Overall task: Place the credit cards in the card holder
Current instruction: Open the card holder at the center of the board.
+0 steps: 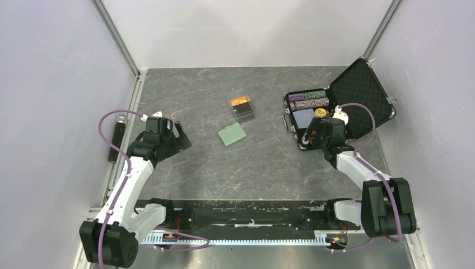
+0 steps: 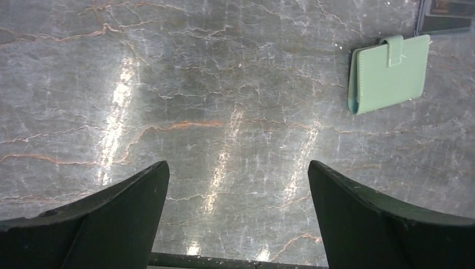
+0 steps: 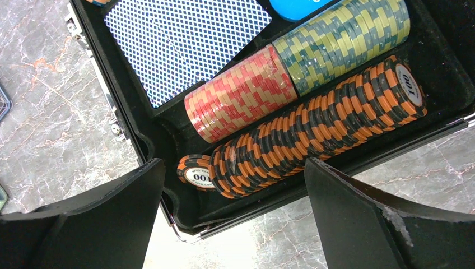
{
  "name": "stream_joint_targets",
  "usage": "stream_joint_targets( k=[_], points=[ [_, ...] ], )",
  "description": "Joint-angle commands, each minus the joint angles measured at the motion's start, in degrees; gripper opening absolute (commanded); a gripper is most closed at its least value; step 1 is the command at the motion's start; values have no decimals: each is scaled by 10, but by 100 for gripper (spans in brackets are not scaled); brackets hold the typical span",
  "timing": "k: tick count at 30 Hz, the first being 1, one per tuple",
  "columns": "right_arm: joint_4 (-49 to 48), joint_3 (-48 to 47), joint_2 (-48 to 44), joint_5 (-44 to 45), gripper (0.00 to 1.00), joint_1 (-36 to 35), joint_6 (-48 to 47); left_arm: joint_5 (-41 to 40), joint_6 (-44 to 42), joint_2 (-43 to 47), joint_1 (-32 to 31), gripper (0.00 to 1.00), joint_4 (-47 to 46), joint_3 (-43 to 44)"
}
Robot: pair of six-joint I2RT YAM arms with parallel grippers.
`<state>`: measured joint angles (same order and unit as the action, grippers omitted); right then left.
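The pale green card holder (image 1: pixel 232 134) lies closed on the table's middle; it also shows in the left wrist view (image 2: pixel 388 74), snap tab on top. The credit cards (image 1: pixel 242 106), an orange one and dark ones stacked, lie just beyond it; a dark edge of the cards (image 2: pixel 448 15) shows at the top right of the left wrist view. My left gripper (image 1: pixel 180 136) is open and empty, left of the holder, above bare table (image 2: pixel 238 174). My right gripper (image 1: pixel 310 136) is open and empty over the near corner of the black case (image 3: pixel 235 168).
The open black hard case (image 1: pixel 336 106) stands at the right with rows of poker chips (image 3: pixel 313 123) and a blue patterned card deck (image 3: pixel 185 39). Its lid (image 1: pixel 361 89) stands open towards the back right. Metal frame posts and white walls bound the table.
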<state>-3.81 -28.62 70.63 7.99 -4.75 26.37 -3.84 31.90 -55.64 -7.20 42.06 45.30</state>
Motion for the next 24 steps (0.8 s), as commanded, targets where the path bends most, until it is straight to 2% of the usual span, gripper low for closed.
stream_joint_targets(
  k=[1,5,11,17,24],
  points=[
    [27,-21,28,-59,98,0,9,36,-29,-8,1,100,-13,7],
    [36,-19,8,-78,98,0,1,107,-39,-45,1,100,-17,13],
    [52,-16,-13,-119,98,0,-34,223,-11,-61,1,100,-88,-34],
    [47,-11,-23,-196,98,-1,-55,273,30,-87,0,100,-149,-53],
    [49,4,-41,-226,98,-18,-52,321,114,-204,-10,100,-289,-69]
  ],
)
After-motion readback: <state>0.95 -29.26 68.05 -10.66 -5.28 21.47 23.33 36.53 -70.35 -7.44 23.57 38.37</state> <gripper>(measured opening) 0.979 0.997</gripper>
